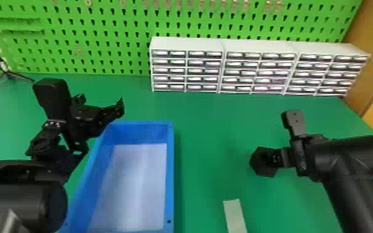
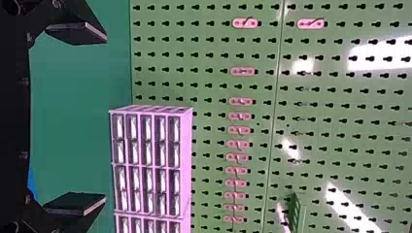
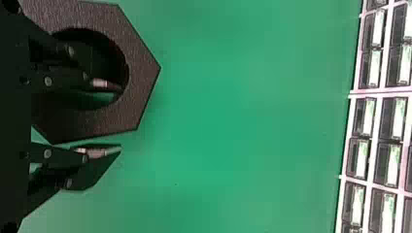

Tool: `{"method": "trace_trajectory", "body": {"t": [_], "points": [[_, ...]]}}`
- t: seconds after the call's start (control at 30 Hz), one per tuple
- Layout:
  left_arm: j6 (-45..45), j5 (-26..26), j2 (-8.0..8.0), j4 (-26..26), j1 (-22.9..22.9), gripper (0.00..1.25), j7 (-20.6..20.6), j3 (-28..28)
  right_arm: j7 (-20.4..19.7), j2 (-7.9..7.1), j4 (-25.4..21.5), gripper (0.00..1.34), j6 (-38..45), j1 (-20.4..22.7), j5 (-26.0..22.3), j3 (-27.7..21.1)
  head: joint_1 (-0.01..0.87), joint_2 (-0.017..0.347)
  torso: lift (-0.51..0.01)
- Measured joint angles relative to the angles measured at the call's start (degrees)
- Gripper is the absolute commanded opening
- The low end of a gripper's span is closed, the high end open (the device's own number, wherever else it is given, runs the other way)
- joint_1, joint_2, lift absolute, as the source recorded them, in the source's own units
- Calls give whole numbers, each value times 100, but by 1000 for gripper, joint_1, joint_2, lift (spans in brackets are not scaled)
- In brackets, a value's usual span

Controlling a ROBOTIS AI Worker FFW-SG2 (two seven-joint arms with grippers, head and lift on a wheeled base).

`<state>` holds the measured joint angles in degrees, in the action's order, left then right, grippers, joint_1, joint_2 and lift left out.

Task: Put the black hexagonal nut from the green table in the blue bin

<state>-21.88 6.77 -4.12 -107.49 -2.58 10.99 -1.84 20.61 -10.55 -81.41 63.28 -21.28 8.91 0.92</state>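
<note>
Partly hidden: nut [image 3: 142, 82] | right gripper [image 1: 278, 158]: parted across its wall | left gripper [image 1: 101, 105]: spread

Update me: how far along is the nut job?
Done: the right claw is at the black hexagonal nut, one finger in its hole, the other outside.
In hand: the grasp, seemingly unfinished, as green shows between the inner finger and the hole's edge.
Left: grip, lift, carry and release; the nut is outside the blue bin.
</note>
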Motion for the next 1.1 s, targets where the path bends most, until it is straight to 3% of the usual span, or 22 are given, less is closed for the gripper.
{"method": "trace_trajectory", "body": {"t": [0.13, 0.63, 1.1], "points": [[0, 0, 0, 0, 3, 1118, 5, -5, 4, -4, -3, 212, -43, 2, 32, 59, 692, 8, -97], [0, 0, 0, 0, 13, 1118, 20, -20, 4, -19, -99, 212, -176, 46, 138, 192, 692, 8, -97], [0, -6, 0, 0, 21, 1117, 19, -26, -4, -73, -984, 212, -506, 161, 371, -106, 692, 8, -97]]}}
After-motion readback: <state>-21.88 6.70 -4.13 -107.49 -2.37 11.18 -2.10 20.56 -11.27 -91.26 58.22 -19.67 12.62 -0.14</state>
